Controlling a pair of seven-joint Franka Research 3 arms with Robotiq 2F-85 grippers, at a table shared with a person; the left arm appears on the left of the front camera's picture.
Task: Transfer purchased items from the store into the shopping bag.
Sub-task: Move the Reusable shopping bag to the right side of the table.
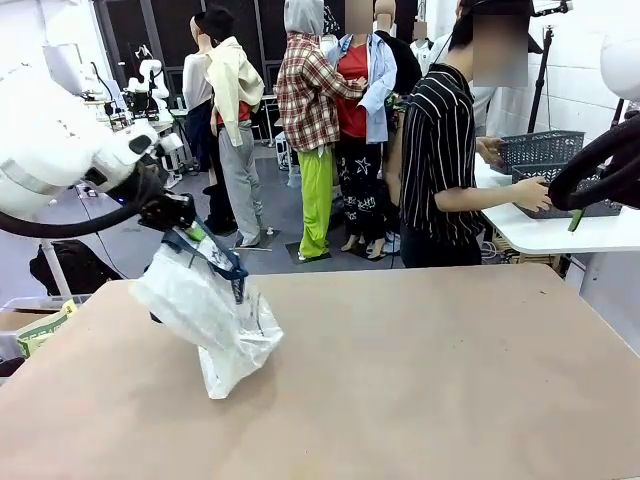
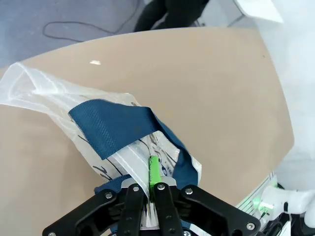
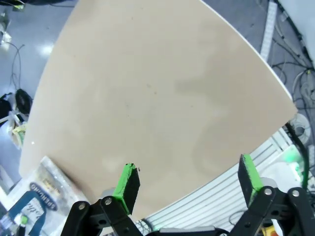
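Front view, nearest: bare tan tabletop [image 1: 420, 380], nothing lying on its near and middle area. At its left side the shopping bag [image 1: 210, 310] hangs crumpled, translucent whitish plastic, its lower end resting on the tabletop surface, its top lifted by the navy handle [image 1: 205, 252]. Left claw [image 1: 185, 225] is clamped tight on that handle; left wrist view confirms it: the green pads [image 2: 153, 171] are pressed together with the navy strap [image 2: 115, 125] and a fold of bag plastic caught between them, the bag trailing away from the fingers over the tabletop. Right claw [image 3: 189, 184] stands wide apart, nothing between its green pads, held above the tabletop near its edge; in the right wrist view the bag's round navy logo [image 3: 43, 194] shows at lower left. In the front view the right arm [image 1: 600, 165] enters at the upper right, a green pad tip just visible below it. Farther off: a person [image 1: 445, 160] in a striped black shirt stands beyond the far edge, turned toward a white side table [image 1: 560, 232], one hand [image 1: 532, 192] on a dark grey mesh basket [image 1: 565, 190]. A second mesh basket [image 1: 542, 148] sits behind it. Purchased items cannot be made out; basket contents too small to tell.
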